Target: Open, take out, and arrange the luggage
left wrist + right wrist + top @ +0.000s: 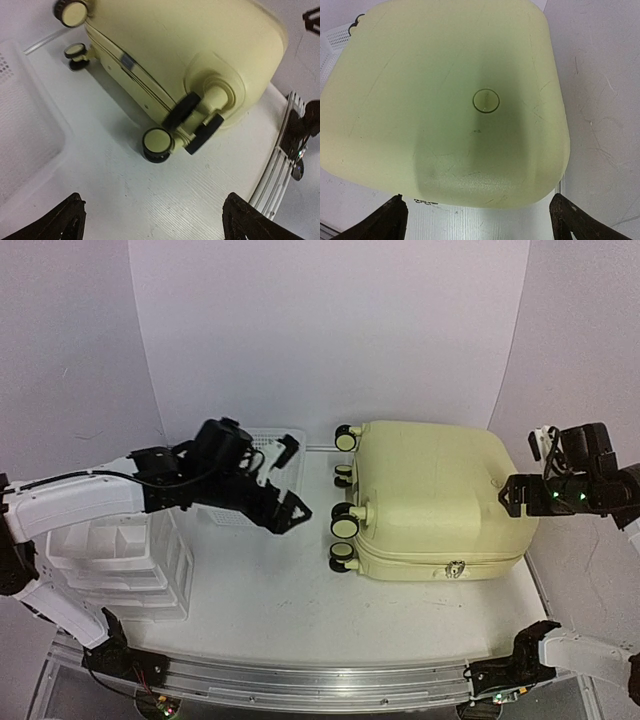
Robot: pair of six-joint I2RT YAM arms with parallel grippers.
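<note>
The large pale yellow hard-shell suitcase [440, 495] lies flat and zipped shut on the white bench [270, 590]. Its black-and-cream wheels [344, 525] are just ahead of the left gripper [290, 510], which hangs above the bench with jaws spread wide and nothing between them. The right gripper [512, 495] hovers over the suitcase's opposite end, equally wide and empty, while a white mesh plastic basket [268, 440] lies beside the left gripper and a white plastic drawer organizer [120, 560] sits under its arm.

- Left arm [70, 502]: white shell links, black joints, black cable on top
- Right arm [585, 485]: black wrist, green lights, white lower link
- Left gripper [292, 517]: black, tapered fingers [65, 220]
</note>
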